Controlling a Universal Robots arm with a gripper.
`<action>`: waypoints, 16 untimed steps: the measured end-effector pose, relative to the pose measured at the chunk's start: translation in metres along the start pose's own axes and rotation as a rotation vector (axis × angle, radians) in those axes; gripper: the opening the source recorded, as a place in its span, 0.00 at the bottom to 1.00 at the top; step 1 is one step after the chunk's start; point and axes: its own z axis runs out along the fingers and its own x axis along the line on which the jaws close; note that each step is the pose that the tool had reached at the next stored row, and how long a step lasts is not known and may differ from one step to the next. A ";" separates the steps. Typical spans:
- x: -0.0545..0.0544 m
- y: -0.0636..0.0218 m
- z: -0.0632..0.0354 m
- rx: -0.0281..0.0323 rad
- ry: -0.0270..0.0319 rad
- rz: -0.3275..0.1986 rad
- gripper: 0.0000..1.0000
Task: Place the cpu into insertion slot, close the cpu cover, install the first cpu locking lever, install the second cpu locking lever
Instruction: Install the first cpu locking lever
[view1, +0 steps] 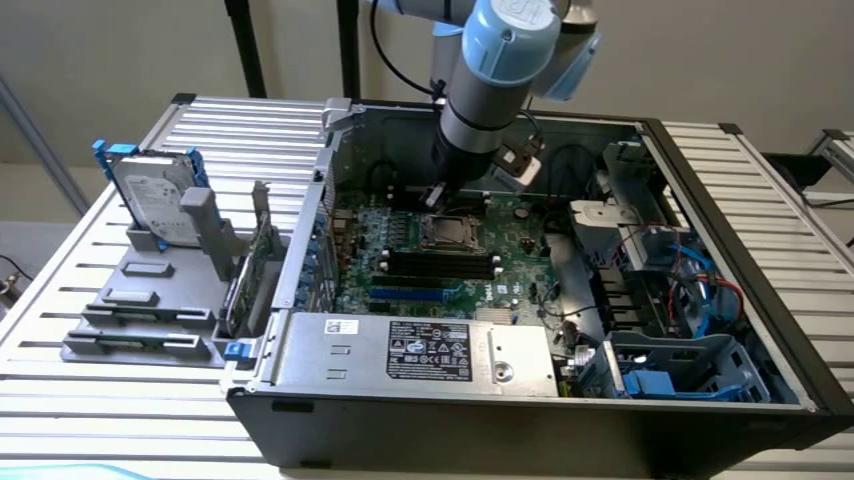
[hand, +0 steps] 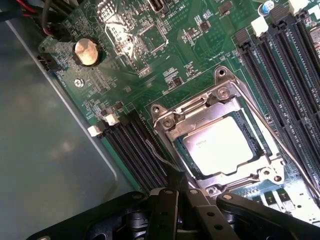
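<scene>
The cpu (hand: 222, 150) is lying flat, silvery metal face up, inside the insertion slot (view1: 445, 232), which is sitting near the middle of the green circuit board (hand: 200, 50). The cpu cover (hand: 240, 176), a thin silvery frame, is lying down over the slot, its window showing the chip's metal face. One thin wire locking lever (hand: 280, 144) is running along the cover's side, low over the board.

The cpu (hand: 225, 147) lies in the insertion slot (hand: 186, 151), under the cpu cover (hand: 240, 175).
</scene>
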 end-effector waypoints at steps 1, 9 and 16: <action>0.001 -0.0004 0.0004 0.0002 0.0004 0.000 0.11; 0.002 0.0000 0.0005 -0.0010 -0.0013 0.000 0.11; 0.006 0.0056 0.0000 -0.0011 -0.0015 0.000 0.11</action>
